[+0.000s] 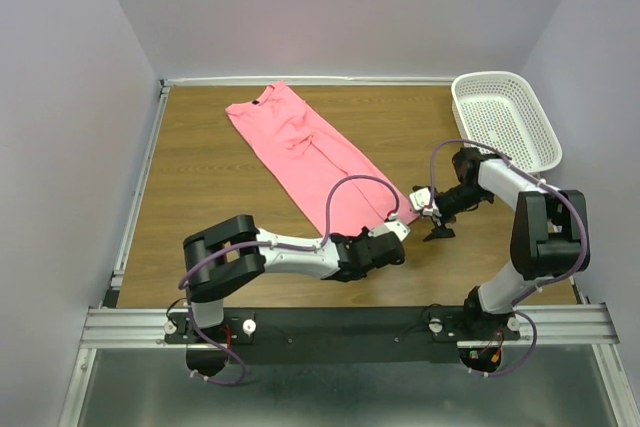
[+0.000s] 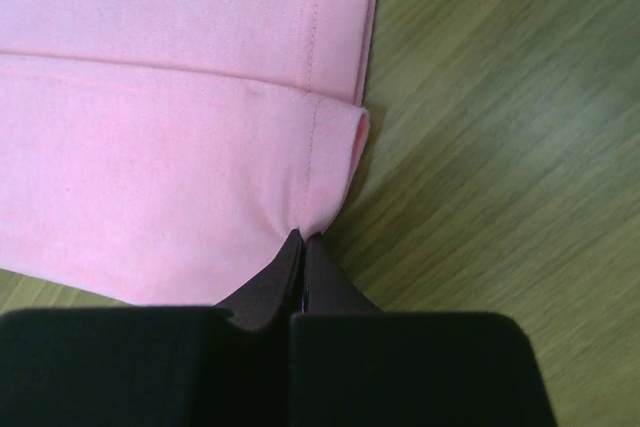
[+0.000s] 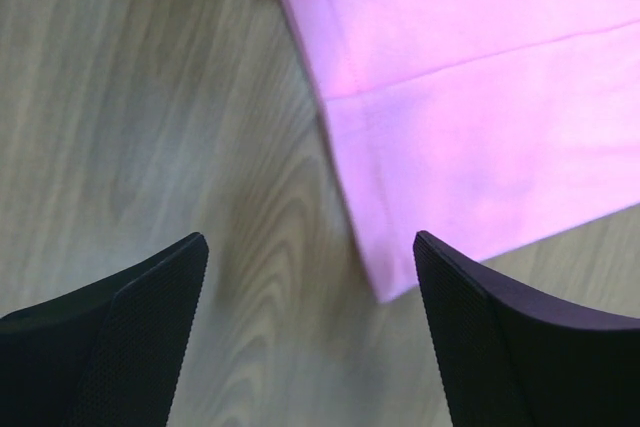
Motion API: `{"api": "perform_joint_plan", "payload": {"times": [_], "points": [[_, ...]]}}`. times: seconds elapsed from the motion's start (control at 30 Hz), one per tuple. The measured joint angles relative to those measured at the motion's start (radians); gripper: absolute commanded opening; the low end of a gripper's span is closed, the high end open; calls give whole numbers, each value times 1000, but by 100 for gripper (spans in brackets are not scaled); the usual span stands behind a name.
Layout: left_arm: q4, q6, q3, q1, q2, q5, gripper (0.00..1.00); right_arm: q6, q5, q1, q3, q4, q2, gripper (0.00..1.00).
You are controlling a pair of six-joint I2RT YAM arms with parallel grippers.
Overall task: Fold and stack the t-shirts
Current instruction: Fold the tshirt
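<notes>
Left jaws: closed tight, pinching the hem of the t-shirt [image 2: 150, 147] close to its folded side edge, the cloth puckered at the tips. Right jaws: spread wide, holding nothing, over the desk [image 3: 150, 97]; a hem corner lay between them, close to the right tip. T-shirt: pink, folded into a long strip, flat on the desk, running away from both jaws, collar at the far end. Basket [image 1: 505, 117]: white, beyond the right jaws, well apart.
</notes>
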Motion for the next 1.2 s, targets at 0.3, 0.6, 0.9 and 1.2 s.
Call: {"api": "perform_joint_plan", "payload": {"times": [0.3, 0.6, 0.9, 1.2], "points": [[32, 6, -85, 0, -76, 80, 0, -6, 29, 113, 33, 137, 59, 63], [77, 4, -161, 1, -137, 133, 0, 1, 66, 171, -2, 227, 73, 48], [110, -1, -205, 5, -175, 173, 0, 12, 62, 195, -46, 281, 51, 24], [146, -5, -261, 55, -232, 257, 0, 51, 65, 207, -76, 319, 18, 12]]}}
